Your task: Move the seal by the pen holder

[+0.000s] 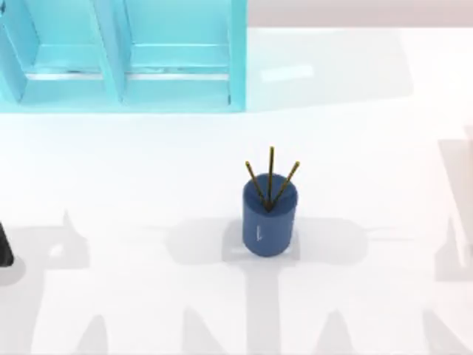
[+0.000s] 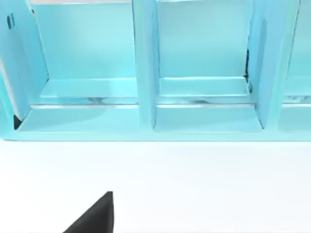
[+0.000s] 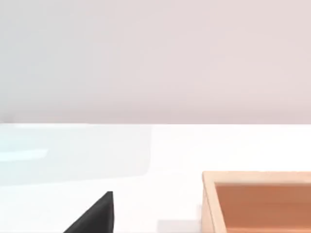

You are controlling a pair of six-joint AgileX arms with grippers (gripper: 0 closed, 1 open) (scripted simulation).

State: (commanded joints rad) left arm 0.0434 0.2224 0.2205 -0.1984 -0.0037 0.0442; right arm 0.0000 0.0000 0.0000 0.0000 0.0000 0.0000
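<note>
Left hand point(image 1: 4, 248) sits at table's left edge, grip state can't tell. Pen holder point(image 1: 270, 214) stands mid-table w/ pencils. Seal not spotted yet, so task looks unstarted; next move: locate seal, then reach.

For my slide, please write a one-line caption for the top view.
A blue pen holder with three pencils stands mid-table, before a light blue shelf.
</note>
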